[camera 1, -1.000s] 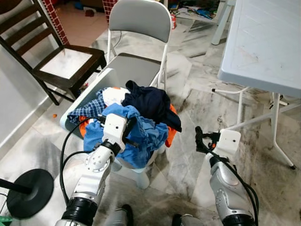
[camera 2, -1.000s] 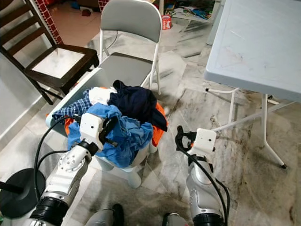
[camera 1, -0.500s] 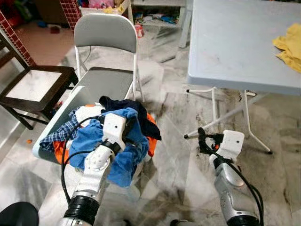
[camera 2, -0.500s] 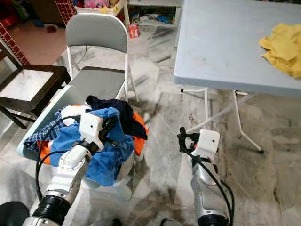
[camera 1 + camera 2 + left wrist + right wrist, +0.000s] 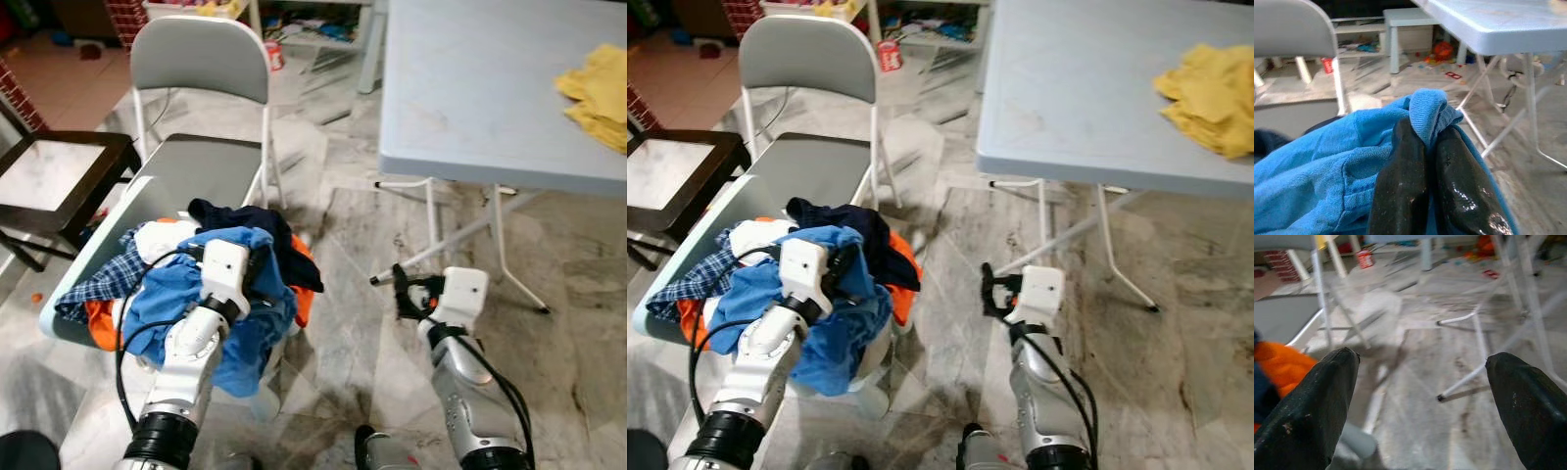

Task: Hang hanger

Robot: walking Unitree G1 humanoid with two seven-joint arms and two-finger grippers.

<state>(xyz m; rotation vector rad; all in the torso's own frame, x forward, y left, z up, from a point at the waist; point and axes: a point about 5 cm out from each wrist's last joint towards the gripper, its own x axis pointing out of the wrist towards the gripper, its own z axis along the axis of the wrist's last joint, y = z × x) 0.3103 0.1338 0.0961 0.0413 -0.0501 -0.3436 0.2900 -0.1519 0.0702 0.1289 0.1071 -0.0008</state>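
Blue garment [image 5: 165,292] lies on top of the heap in the laundry basket [image 5: 106,233], at the basket's near edge, with part of it draped over that rim and a fold of it pinched in the left gripper [image 5: 1426,129], whose two black fingers [image 5: 1403,166] are pressed together on the cloth; marble floor [image 5: 343,323] spreads under everything; a pale blue folding table [image 5: 470,88] stands to the robot's right, with a crumpled yellow cloth [image 5: 593,83] at the right edge of its tabletop; a grey folding chair [image 5: 201,59] stands behind the basket, its seat just beside the basket's far rim; a dark wooden chair [image 5: 49,176] with a pale seat stands near the basket on the left; the basket is tilted and piled high, a navy garment [image 5: 245,215] at its far edge, an orange garment [image 5: 304,284] at its right edge, a blue plaid garment [image 5: 103,284] at its left edge and a white garment [image 5: 162,240] between the plaid and the navy; the right gripper [image 5: 1422,356] hangs over the floor between the basket and the table legs, its fingers spread wide apart and holding nothing; a small red can [image 5: 269,54] stands on the floor beyond the folding chair
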